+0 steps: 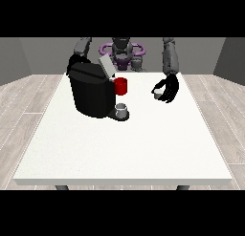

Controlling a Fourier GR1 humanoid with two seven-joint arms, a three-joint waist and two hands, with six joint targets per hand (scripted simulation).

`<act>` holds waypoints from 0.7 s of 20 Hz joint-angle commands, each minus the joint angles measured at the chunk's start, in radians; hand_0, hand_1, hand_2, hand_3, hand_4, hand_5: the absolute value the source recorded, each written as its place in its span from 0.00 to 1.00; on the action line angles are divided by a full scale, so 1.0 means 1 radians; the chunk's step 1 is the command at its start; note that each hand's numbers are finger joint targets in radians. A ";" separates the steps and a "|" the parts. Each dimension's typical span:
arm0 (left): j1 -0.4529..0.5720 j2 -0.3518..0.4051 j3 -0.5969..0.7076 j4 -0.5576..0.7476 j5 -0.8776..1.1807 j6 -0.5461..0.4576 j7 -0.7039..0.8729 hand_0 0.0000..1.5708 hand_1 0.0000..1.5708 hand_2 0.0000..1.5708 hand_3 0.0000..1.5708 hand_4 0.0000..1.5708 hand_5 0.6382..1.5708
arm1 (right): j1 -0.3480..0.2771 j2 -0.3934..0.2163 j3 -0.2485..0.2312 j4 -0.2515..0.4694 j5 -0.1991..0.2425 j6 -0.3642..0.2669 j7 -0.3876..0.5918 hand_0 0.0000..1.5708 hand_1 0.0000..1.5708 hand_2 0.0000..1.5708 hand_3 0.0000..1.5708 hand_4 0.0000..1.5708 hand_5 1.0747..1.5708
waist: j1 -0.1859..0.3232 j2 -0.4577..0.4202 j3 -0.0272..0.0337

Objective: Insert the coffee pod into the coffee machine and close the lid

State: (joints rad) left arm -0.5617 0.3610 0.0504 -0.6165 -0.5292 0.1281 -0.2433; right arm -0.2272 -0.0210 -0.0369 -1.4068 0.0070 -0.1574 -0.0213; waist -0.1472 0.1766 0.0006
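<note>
The black coffee machine (91, 94) stands on the left half of the white table (124, 149), with its grey lid (106, 66) tilted up and open. A small grey cup (122, 109) sits on the machine's drip tray. The small grey coffee pod (157, 93) is to the right of the machine, and the hand at the view's right (168, 89) has its fingers and thumb open round it. The hand at the view's left (75, 62) is at the machine's back upper corner, mostly hidden.
A red pod holder is fixed to the right side of the machine, above the grey cup. The robot's torso (122, 51) is at the table's far edge.
</note>
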 commanded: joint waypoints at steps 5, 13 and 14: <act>-0.011 0.039 -0.012 0.094 -0.086 0.077 -0.037 0.57 0.57 0.64 0.49 0.20 1.00 | 0.004 -0.010 0.026 -0.057 -0.003 0.012 0.033 0.00 0.00 0.00 0.00 0.27 1.00 | -0.030 0.024 -0.0012; -0.077 0.078 -0.005 0.042 -0.066 -0.071 -0.112 0.91 0.91 0.93 0.91 0.36 1.00 | 0.070 -0.017 -0.030 0.068 -0.043 0.041 -0.093 0.00 0.00 0.00 0.00 0.28 1.00 | 0.006 -0.016 -0.0006; -0.129 0.025 -0.026 0.036 -0.091 -0.039 -0.048 0.93 0.93 0.93 0.90 0.39 1.00 | 0.008 0.020 0.005 0.058 -0.002 -0.022 -0.024 0.00 0.00 0.00 0.00 0.28 1.00 | -0.003 -0.018 -0.0007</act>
State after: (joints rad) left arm -0.6288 0.3980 0.0330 -0.5650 -0.6142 0.1256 -0.3072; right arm -0.2028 -0.0229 -0.0487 -1.3703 -0.0154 -0.1504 -0.0644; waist -0.1462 0.1715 0.0004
